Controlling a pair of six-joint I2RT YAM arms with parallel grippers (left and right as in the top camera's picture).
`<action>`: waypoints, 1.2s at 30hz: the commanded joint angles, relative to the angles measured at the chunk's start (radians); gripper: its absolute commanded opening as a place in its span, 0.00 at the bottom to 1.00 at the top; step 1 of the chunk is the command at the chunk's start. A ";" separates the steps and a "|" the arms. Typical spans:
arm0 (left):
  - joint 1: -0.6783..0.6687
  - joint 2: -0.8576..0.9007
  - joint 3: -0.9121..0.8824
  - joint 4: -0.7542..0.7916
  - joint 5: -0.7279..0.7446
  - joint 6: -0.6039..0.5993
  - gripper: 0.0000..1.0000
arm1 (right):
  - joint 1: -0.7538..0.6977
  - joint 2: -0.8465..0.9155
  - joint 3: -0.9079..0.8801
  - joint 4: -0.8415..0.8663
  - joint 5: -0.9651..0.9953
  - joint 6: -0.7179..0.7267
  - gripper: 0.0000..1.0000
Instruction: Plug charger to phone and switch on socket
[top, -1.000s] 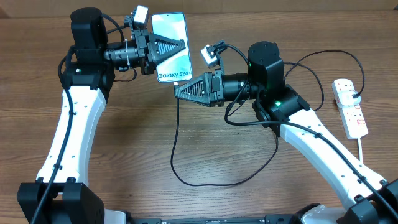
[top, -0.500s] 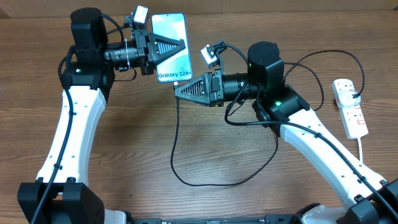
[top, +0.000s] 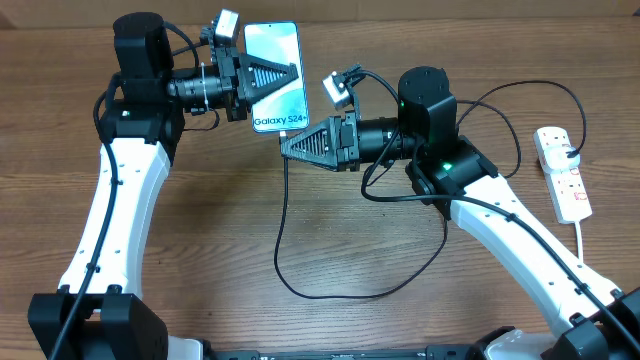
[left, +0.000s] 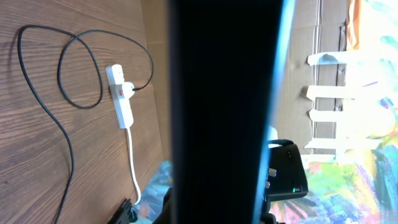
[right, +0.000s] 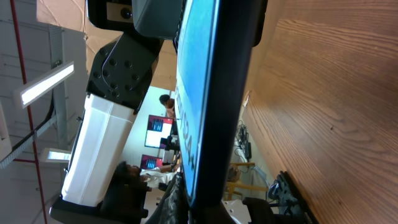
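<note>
Phone (top: 270, 45) sits clamped in the left gripper (top: 295, 70) at the far side of the wooden table (top: 200, 250), jaws closed on its front and back. Right gripper (top: 284, 146), jaws together, pinches the charger (top: 282, 220) at its tip, just under the phone's lower edge. The black cable loops across the table to the socket (top: 563, 175), lying flat at the right edge.

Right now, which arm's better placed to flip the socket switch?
Right, likely. The socket lies far over on the robot's right; the left gripper is shut on the phone, farther away. The right gripper only holds the charger at the phone's lower end.
</note>
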 joint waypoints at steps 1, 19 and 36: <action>-0.002 -0.010 0.013 0.010 0.048 0.012 0.04 | -0.007 -0.022 0.026 0.003 0.026 0.004 0.04; -0.002 -0.010 0.013 0.010 0.033 0.056 0.04 | -0.006 -0.022 0.026 0.003 0.012 0.029 0.04; -0.002 -0.010 0.013 0.010 0.039 0.055 0.04 | -0.007 -0.022 0.026 0.004 0.024 0.033 0.04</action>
